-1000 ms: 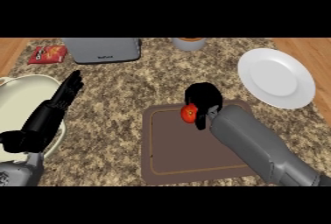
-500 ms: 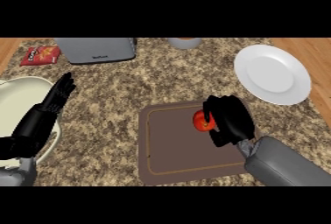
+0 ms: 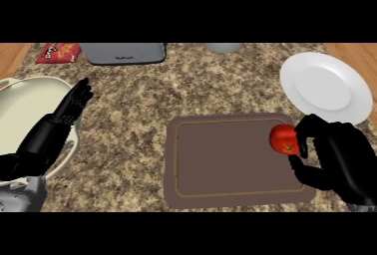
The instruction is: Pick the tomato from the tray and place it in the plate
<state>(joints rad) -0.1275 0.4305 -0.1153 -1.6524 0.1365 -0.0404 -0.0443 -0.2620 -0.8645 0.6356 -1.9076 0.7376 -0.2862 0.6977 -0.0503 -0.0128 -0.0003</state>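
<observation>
1. Right hand (image 3: 335, 159): its fingers and thumb curl round the tomato (image 3: 282, 139), which sits at their tips.
2. The tomato is at the right edge of the brown tray (image 3: 228, 159), which spreads out left of those fingers.
3. Left hand (image 3: 65, 113): fingers straight and holding nothing, lying over a cream bowl (image 3: 22, 104).
4. The white plate (image 3: 327, 87) lies just beyond the right fingers.

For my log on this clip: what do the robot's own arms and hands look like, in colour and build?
Both hands are black, with slender jointed fingers and a thumb. The left hand runs into a long black wrist section, then a grey left forearm at the view's lower left edge. The right hand shows a broad black back; its forearm barely shows. No cables, markings or sleeves are visible.
</observation>
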